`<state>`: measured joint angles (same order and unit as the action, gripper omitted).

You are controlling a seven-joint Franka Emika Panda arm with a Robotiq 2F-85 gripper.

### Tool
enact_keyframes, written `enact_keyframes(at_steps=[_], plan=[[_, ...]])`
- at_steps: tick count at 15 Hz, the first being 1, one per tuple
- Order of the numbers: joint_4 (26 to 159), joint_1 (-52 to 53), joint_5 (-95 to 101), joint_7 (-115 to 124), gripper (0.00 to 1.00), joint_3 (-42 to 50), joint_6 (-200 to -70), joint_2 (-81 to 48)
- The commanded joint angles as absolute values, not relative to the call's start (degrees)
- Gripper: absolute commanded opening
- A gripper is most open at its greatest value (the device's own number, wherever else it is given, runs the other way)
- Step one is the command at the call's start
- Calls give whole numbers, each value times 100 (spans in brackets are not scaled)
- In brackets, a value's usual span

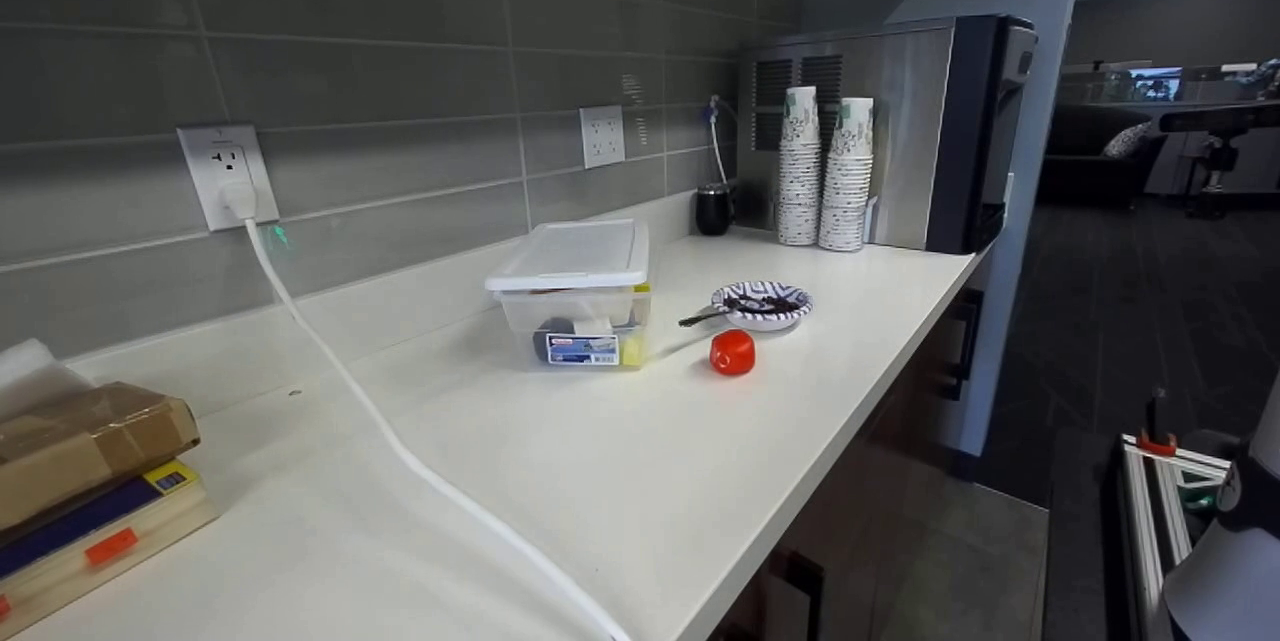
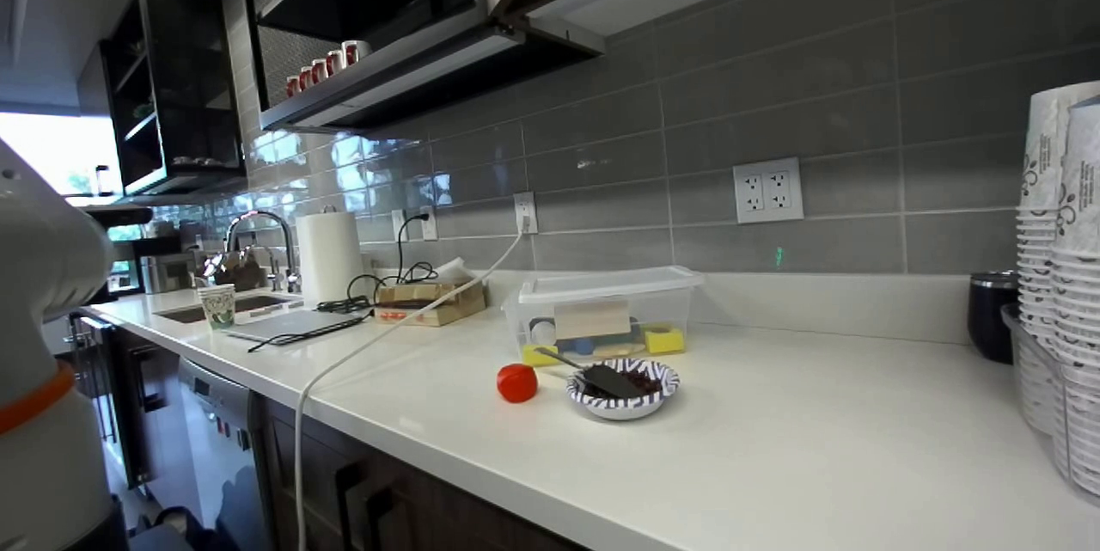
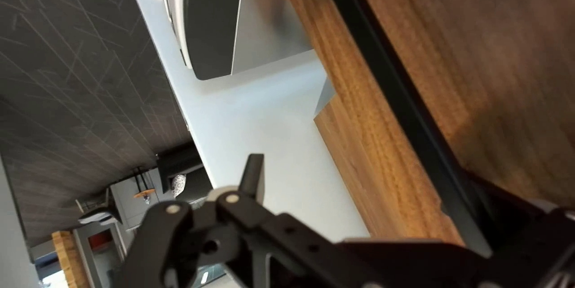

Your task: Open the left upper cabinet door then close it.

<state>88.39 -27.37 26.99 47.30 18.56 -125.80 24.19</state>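
Two stacks of cups (image 1: 845,176) stand on a white counter (image 1: 640,481) beside a steel machine (image 1: 910,131), with grey tile (image 2: 773,95) behind and outlets (image 2: 767,190) set into it. In both exterior views a lidded tub (image 1: 575,256) sits near the tile, close to a patterned bowl (image 2: 623,412) with a dark utensil (image 2: 610,381) in it and a red object (image 2: 516,382). A white cord (image 1: 420,461) runs from an outlet across the counter and, in an exterior view, drops over the front. Farther along are a paper roll (image 2: 329,259), a tap (image 2: 290,243) and a sink (image 2: 256,302); a dark shelf (image 2: 395,59) hangs higher up. Beyond the counter lie a dark floor (image 1: 1150,301) and a black sofa (image 1: 1075,141) with a pale cushion (image 1: 1128,139). In the wrist view a wooden cabinet door (image 3: 503,77) fills the right side, a black handle (image 3: 392,77) running aslant across it. The claw (image 3: 370,205) sits at the bottom, its fingers (image 3: 253,175) spread well apart near the handle; whether either touches it I cannot tell. Whether the door stands ajar I cannot make out.
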Motion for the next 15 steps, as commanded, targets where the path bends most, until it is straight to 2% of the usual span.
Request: enact_keyframes(at_steps=[1,15], plan=[[9665,-3296,2948,5052,100,1606,-12495,3215],[11599,-4421,2711,5143,100,977,-12615,5102]])
